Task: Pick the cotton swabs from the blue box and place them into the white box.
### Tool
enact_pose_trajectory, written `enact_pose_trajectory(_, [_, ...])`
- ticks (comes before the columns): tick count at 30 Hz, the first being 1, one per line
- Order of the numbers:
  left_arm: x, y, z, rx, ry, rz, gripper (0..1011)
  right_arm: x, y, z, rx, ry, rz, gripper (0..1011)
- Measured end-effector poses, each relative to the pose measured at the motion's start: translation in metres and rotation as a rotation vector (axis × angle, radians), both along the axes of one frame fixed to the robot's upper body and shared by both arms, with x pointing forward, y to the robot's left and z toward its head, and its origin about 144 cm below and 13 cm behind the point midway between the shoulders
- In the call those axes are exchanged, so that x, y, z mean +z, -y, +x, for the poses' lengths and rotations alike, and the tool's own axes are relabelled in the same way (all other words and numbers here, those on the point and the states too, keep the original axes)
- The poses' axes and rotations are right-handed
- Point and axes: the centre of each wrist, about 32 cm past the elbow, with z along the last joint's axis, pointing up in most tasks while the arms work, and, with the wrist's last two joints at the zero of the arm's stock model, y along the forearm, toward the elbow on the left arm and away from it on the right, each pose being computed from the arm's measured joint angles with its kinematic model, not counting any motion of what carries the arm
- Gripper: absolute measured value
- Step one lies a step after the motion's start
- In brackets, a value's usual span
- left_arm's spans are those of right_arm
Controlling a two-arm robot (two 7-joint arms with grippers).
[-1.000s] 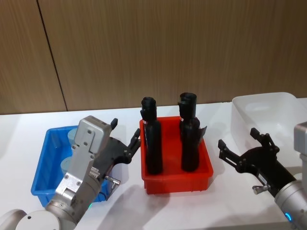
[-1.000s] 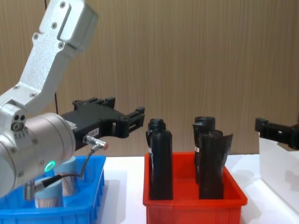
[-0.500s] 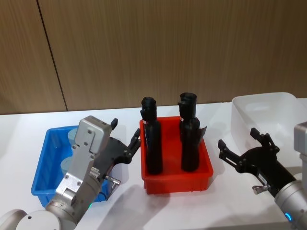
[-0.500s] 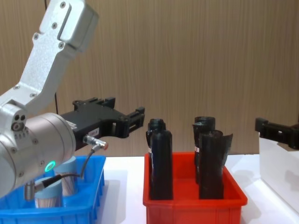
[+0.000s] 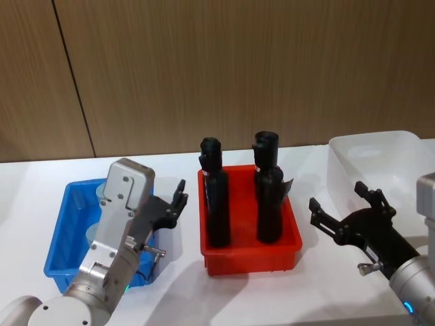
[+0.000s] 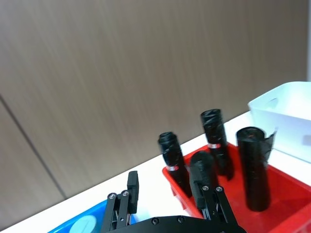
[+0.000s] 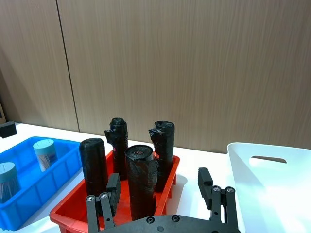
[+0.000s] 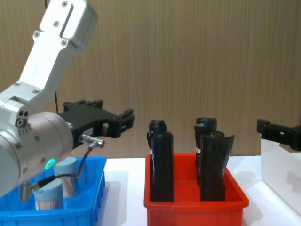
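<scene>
The blue box [image 5: 58, 238] sits at the table's left. Two cotton swabs jars with pale blue lids stand in it, one nearer [image 8: 49, 195] and one behind [image 8: 67, 172]; in the right wrist view they show as a far jar [image 7: 44, 153] and a near jar [image 7: 7, 179]. My left gripper [image 5: 178, 197] hangs open and empty above the box's right end, its fingers [image 6: 121, 213] pointing toward the red bin. The translucent white box [image 5: 408, 146] stands at the far right. In front of it my right gripper [image 5: 336, 197] hovers open and empty.
A red bin [image 5: 251, 255] stands between the two boxes and holds several tall black rolls of plastic bags. A wood-panelled wall runs behind the white table. Bare tabletop lies in front of the red bin.
My left gripper has drawn back to the left, away from the red bin and over the blue box. The right arm has not moved.
</scene>
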Motion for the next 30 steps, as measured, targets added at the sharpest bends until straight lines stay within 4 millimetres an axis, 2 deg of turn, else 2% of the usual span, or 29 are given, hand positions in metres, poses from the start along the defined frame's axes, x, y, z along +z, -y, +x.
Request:
enact_pose_trajectory(8, [0.003, -0.003, -0.005, 0.077, -0.027, 0.000, 659, 0.000, 0.000, 0.000, 0.000, 0.000, 0.000, 1003])
enact_pose_trajectory(21, [0.001, -0.015, -0.014, 0.155, -0.068, -0.031, 996, 0.000, 0.000, 0.000, 0.000, 0.000, 0.000, 1003])
enact_pose_trajectory(30, [-0.004, -0.027, -0.016, 0.185, -0.110, -0.079, 1004, 0.000, 0.000, 0.000, 0.000, 0.000, 0.000, 1003])
